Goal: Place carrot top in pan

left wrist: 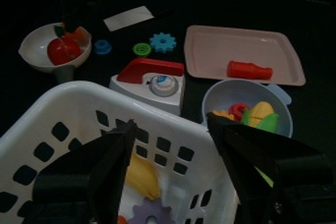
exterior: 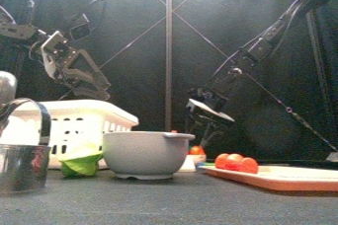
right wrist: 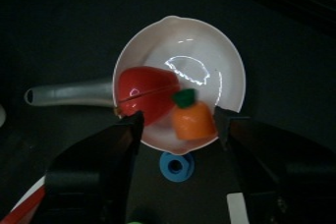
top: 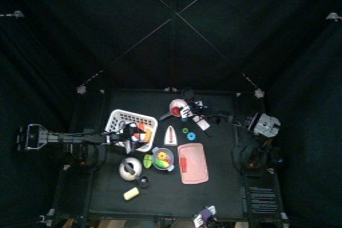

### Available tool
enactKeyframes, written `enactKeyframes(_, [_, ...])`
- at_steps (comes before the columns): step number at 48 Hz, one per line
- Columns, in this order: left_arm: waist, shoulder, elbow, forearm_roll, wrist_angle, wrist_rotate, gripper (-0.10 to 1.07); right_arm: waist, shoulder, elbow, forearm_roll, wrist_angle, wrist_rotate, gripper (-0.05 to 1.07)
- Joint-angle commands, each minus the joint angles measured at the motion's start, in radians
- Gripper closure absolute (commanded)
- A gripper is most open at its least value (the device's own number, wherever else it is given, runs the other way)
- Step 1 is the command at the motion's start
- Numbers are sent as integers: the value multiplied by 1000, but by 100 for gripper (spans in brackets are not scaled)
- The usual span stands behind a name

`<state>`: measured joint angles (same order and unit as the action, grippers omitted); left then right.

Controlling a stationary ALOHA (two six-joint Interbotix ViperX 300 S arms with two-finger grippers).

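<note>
The carrot top (right wrist: pixel 194 120), an orange stub with a green tip, lies inside the white-lined pan (right wrist: pixel 223 56) beside a red piece (right wrist: pixel 144 85). My right gripper (right wrist: pixel 178 135) hangs just above it, open, with one jaw on either side and neither touching it. In the top view the pan (top: pixel 178 107) is at the table's back middle, with the right gripper (top: pixel 191 112) over it. My left gripper (left wrist: pixel 178 154) is open and empty above the white basket (left wrist: pixel 79 120). The pan also shows in the left wrist view (left wrist: pixel 59 49).
A pink tray (top: pixel 194 162) with a red piece and a bowl (top: pixel 160 160) of toy food sit at the front. A blue ring (right wrist: pixel 175 167) lies beside the pan. In the front view a grey bowl (exterior: pixel 146 152) and a metal cup (exterior: pixel 20 160) stand near.
</note>
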<state>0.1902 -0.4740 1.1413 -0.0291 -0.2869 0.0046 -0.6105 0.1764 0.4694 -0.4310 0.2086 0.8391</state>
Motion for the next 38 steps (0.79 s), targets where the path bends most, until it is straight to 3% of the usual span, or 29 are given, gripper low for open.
enactKeyframes(1, [-2, -2, -11, 2, -9, 2, 4, -5, -17, -26, 3, -3, 0, 6])
enactKeyframes(38, [-2, -2, -6, 2, -8, 2, 4, 26, -35, -29, -14, 97, -12, 4])
